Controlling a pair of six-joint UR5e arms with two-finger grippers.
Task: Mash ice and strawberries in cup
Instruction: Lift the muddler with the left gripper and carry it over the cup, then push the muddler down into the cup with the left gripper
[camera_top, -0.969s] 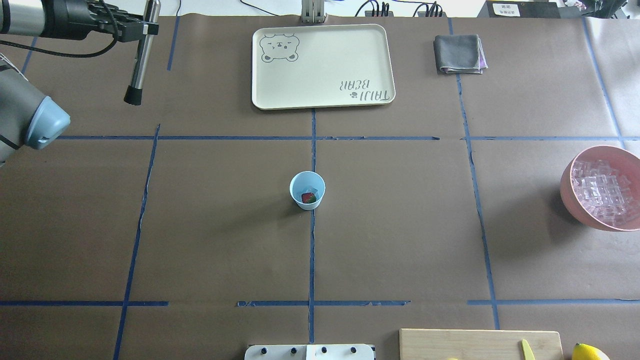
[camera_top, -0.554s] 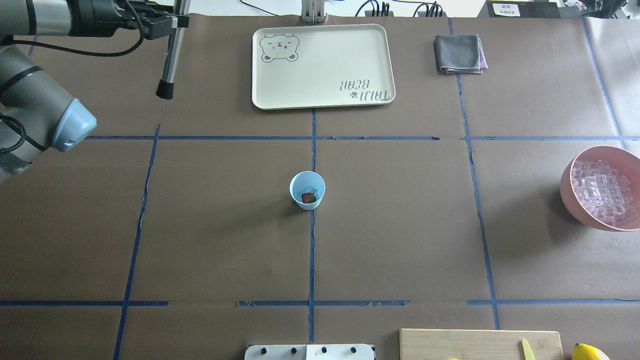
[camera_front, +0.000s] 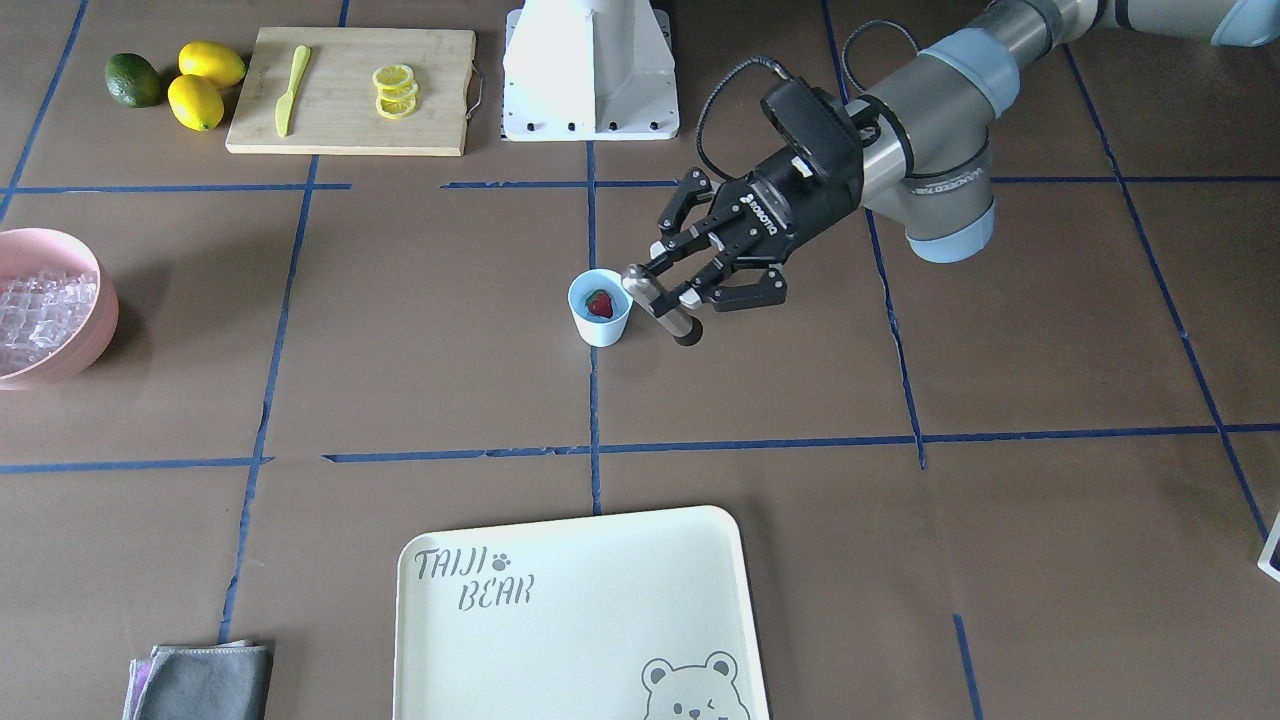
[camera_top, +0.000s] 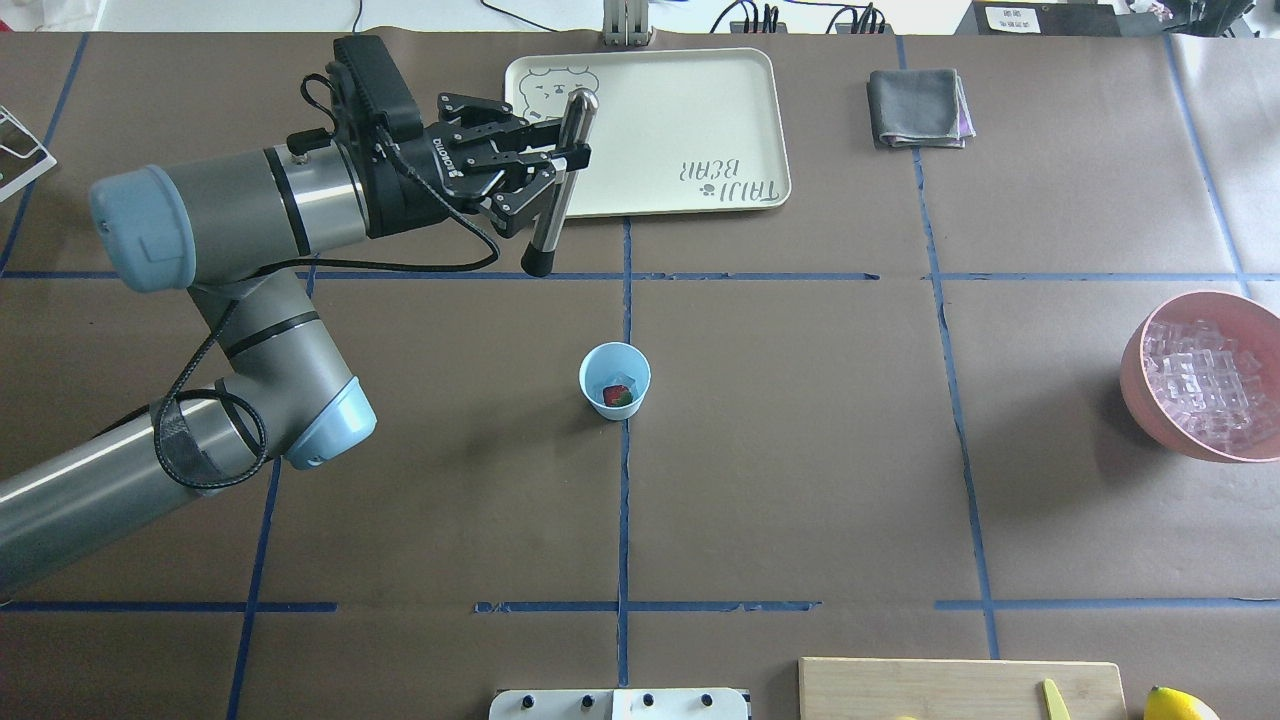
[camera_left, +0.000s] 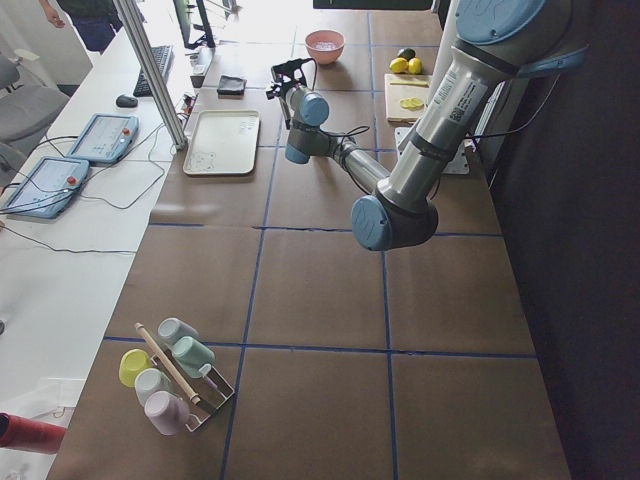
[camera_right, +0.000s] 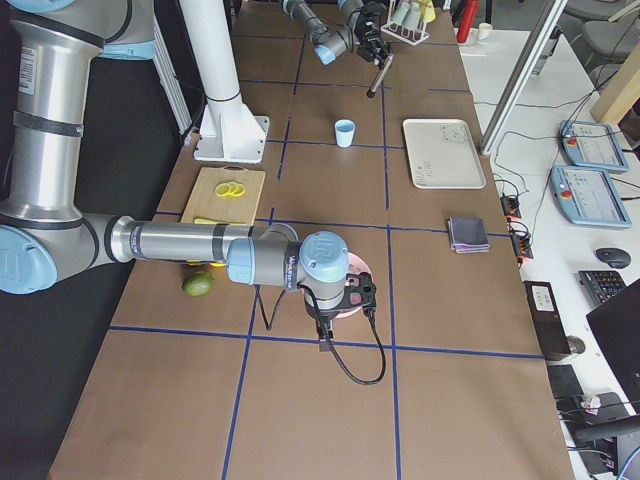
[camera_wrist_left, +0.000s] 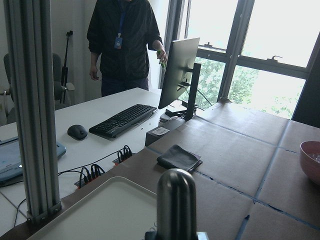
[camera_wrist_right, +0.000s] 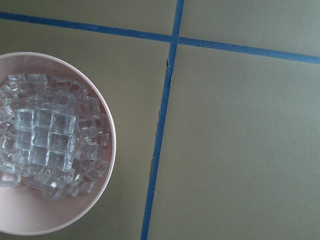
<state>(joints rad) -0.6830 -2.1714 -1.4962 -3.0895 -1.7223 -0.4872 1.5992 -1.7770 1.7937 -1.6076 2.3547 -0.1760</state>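
The light-blue cup (camera_top: 614, 372) stands at the table's centre and also shows in the front view (camera_front: 600, 322). A red strawberry (camera_front: 599, 303) lies inside it with a clear ice cube (camera_top: 616, 383) beside it. My left gripper (camera_top: 560, 165) is shut on a silver muddler (camera_top: 553, 200) with a black tip. It holds the muddler raised, tip down, beyond and left of the cup. More ice (camera_wrist_right: 45, 145) fills the pink bowl (camera_top: 1135, 375) at the right. My right gripper (camera_right: 345, 300) hangs over that bowl; it is open.
A cream tray (camera_top: 700, 100) lies at the far centre and a folded grey cloth (camera_top: 918, 107) at the far right. A cutting board (camera_front: 330, 125) with lemon slices and a yellow knife, whole lemons (camera_front: 210, 65) and a green fruit sit near the robot's base.
My left arm has swung right and in from the far left corner, carrying the muddler to the tray's near left corner, closer to the cup. The cup and bowl have not moved.
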